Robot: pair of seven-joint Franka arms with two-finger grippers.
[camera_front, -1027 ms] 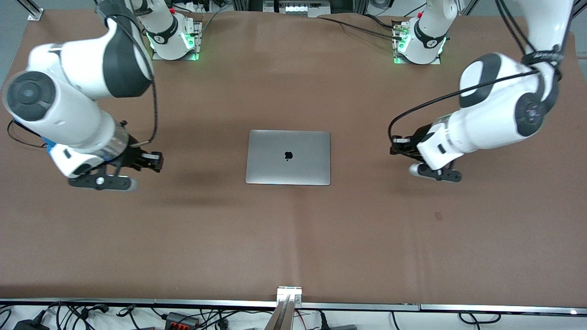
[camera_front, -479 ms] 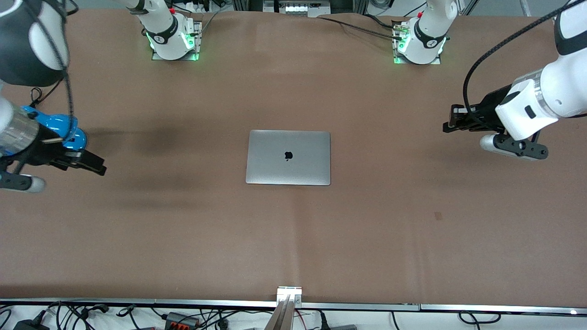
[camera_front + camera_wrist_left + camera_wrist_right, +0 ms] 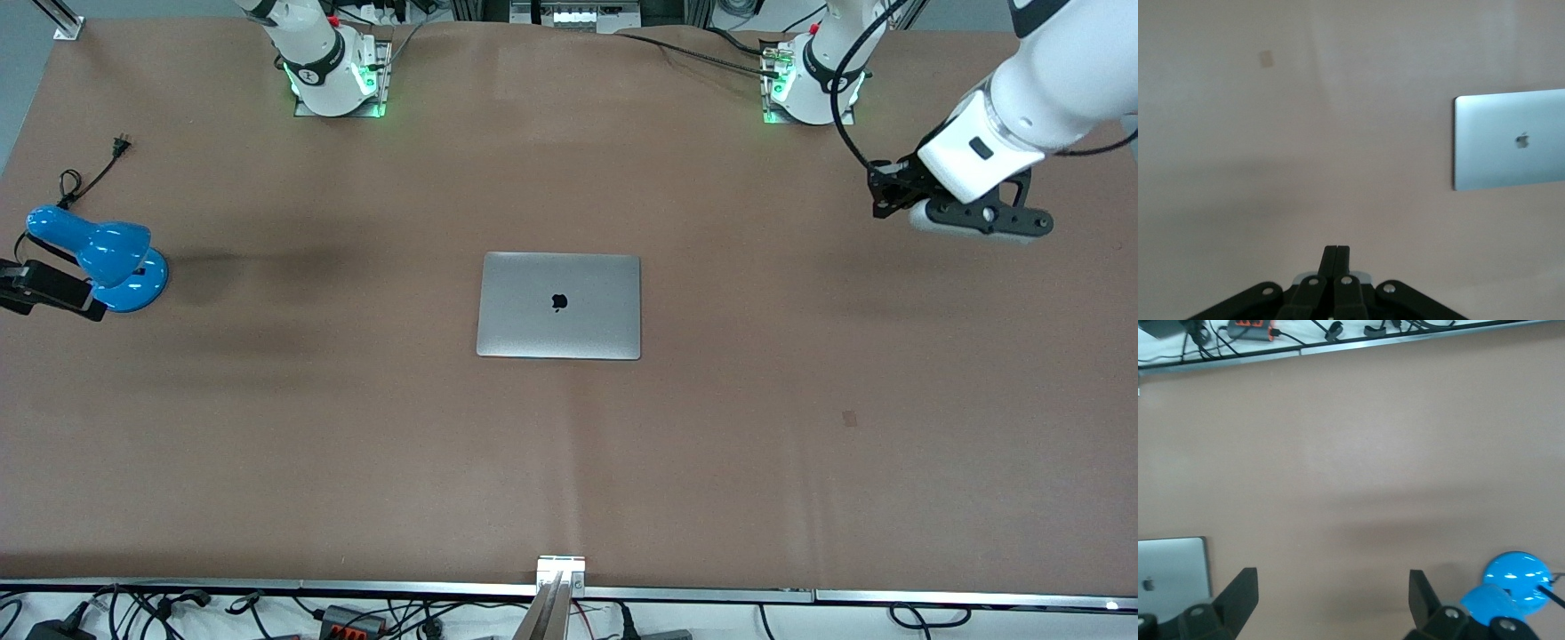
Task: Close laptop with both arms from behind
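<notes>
The laptop (image 3: 558, 305) lies closed and flat in the middle of the brown table, silver lid up with the dark apple logo showing. It also shows in the left wrist view (image 3: 1511, 140) and at the edge of the right wrist view (image 3: 1171, 570). My left gripper (image 3: 878, 191) is shut and empty, up in the air over the left arm's end of the table, well away from the laptop; its fingers (image 3: 1337, 257) are pressed together. My right gripper (image 3: 53, 292) is open and empty (image 3: 1331, 597) over the right arm's end of the table, beside a blue lamp.
A blue desk lamp (image 3: 98, 258) stands at the right arm's end of the table, its black cord and plug (image 3: 107, 156) trailing toward the bases; it also shows in the right wrist view (image 3: 1511, 583). A small dark mark (image 3: 850, 418) is on the mat. Cables lie along the near table edge.
Both arms have drawn away from the laptop toward their own ends of the table. The right arm has nearly left the front view, uncovering the blue lamp. The laptop has not moved.
</notes>
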